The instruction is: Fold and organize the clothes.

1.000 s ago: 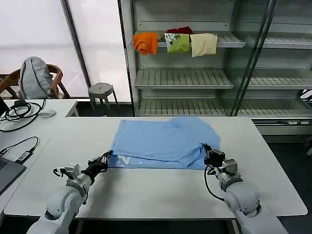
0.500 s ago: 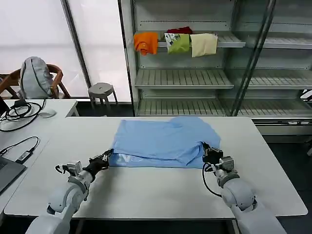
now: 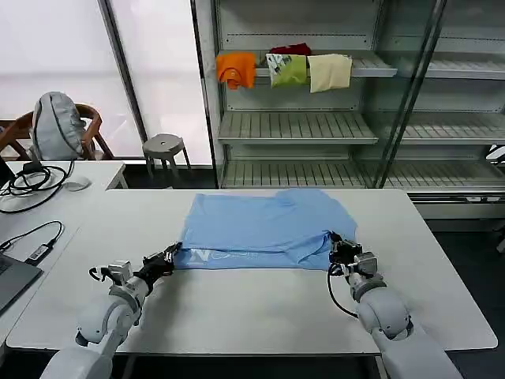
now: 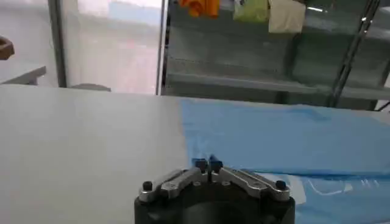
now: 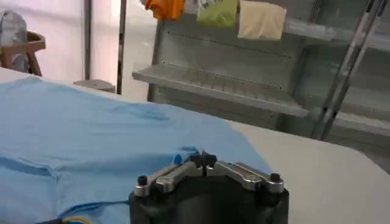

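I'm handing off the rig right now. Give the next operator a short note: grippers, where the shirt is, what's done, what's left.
Left gripper: fingers shut on the T-shirt at its near left corner.
Right gripper: fingers shut on the T-shirt at its near right corner.
T-shirt: lying on the white table, partly folded, near edge showing white lettering.
Done: both near corners pinched, low at the table.
Left: probably carry the near edge over to fold it, then tidy the shirt away.
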Robot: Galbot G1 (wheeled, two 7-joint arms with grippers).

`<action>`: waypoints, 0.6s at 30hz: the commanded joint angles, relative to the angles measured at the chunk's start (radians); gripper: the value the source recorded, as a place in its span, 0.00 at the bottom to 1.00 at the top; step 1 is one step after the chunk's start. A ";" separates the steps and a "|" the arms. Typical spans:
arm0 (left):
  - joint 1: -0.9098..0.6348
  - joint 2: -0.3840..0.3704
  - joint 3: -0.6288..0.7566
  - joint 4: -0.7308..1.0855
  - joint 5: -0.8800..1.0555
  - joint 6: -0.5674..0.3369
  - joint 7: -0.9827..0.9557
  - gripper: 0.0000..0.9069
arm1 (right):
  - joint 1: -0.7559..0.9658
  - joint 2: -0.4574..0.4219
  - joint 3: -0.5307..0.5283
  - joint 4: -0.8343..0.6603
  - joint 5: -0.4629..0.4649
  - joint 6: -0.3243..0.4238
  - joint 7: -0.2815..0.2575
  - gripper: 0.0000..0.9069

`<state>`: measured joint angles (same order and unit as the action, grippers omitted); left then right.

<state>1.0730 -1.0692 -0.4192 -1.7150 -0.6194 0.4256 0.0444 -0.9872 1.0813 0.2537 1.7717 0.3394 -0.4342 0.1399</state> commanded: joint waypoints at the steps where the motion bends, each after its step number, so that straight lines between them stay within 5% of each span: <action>1: -0.003 0.002 -0.002 0.000 0.024 0.003 0.000 1.00 | 0.003 0.002 0.000 -0.002 -0.004 -0.016 0.004 1.00; 13: 0.057 0.046 -0.079 -0.122 0.037 -0.062 0.050 1.00 | 0.005 -0.027 0.056 0.018 0.034 -0.023 0.014 1.00; 18: 0.163 0.091 -0.099 -0.242 0.036 0.077 -0.037 1.00 | -0.110 -0.081 0.101 0.151 0.119 -0.071 0.033 1.00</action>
<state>1.1523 -1.0106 -0.4829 -1.8384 -0.5827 0.4224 0.0517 -1.0555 1.0290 0.3316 1.8658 0.4136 -0.4888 0.1734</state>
